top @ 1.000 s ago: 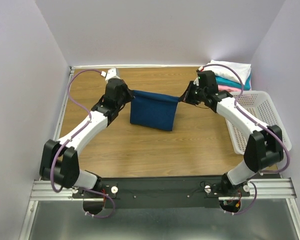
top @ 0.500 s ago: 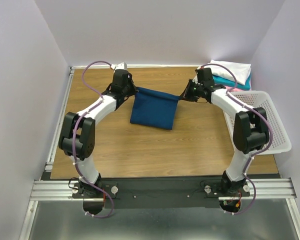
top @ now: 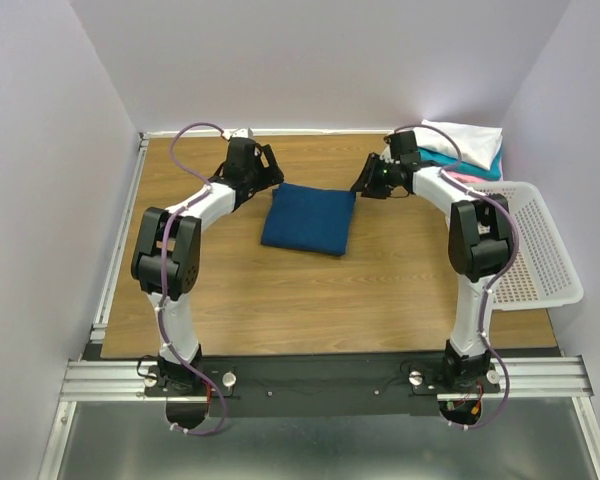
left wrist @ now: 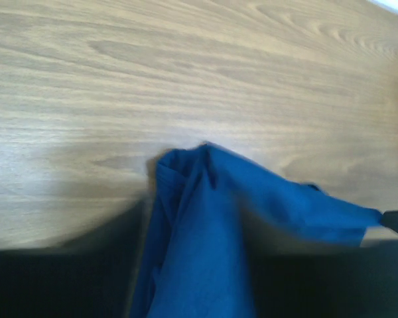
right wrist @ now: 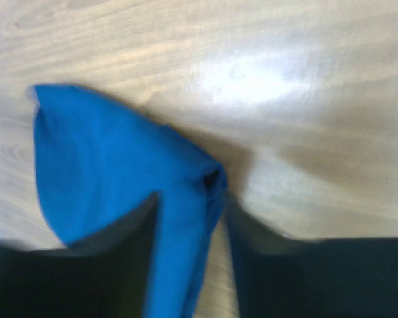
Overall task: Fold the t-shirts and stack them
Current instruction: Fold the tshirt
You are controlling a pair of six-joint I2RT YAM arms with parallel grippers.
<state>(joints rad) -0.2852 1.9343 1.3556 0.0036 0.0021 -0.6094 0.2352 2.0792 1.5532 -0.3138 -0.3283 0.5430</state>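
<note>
A navy blue t-shirt (top: pixel 308 218) lies folded into a rectangle on the wooden table, with no print showing. My left gripper (top: pixel 270 168) is just off its far left corner and stands open. In the left wrist view the blue cloth (left wrist: pixel 205 218) lies loose between the wide-spread fingers. Open too, my right gripper (top: pixel 364 182) sits just off the far right corner. The right wrist view shows a fold of the shirt (right wrist: pixel 99 152) running between the fingers, with a gap beside it. At the back right is a stack of folded t-shirts (top: pixel 465 142), white on top of teal and pink.
A white perforated plastic basket (top: pixel 540 250) stands along the table's right edge, in front of the stack. Purple walls close in the back and both sides. Both arms stretch far across the wooden table (top: pixel 280 300).
Both grippers have opened and let go of the navy shirt's upper corners. The shirt, stretched between them before, now lies flat on the table. Both arms have reached further back.
</note>
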